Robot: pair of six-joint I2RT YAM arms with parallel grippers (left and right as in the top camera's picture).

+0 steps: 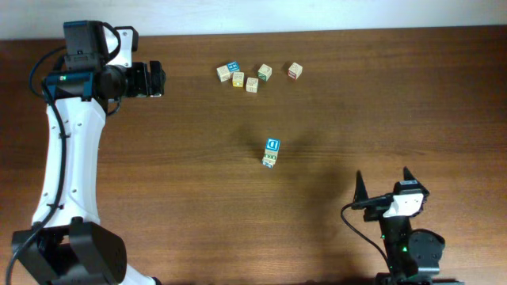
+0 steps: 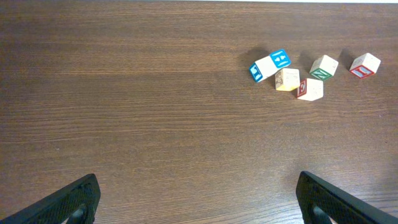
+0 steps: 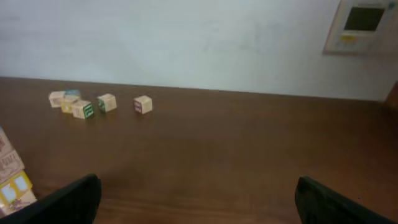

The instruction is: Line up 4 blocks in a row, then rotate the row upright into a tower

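While both claws stand wide open and empty, I see no turn under way. The left gripper [image 1: 162,79] hangs at the far left, and the right gripper [image 1: 383,175] sits near right. The blocks [image 1: 272,153] are bunched in the middle of the table [image 1: 412,95], apparently stacked with the blue-and-white one uppermost, well apart from either claw. The loose cluster [image 1: 252,77] lies farther back. I judge all four turns are left to do, though nothing shows for certain that none is done.

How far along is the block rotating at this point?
Done: nothing that shows; the blocks stand in one stack, nothing touching them. In hand: nothing; the left pincer and right pincer are open, empty and well clear. Left: seemingly all four rotations.
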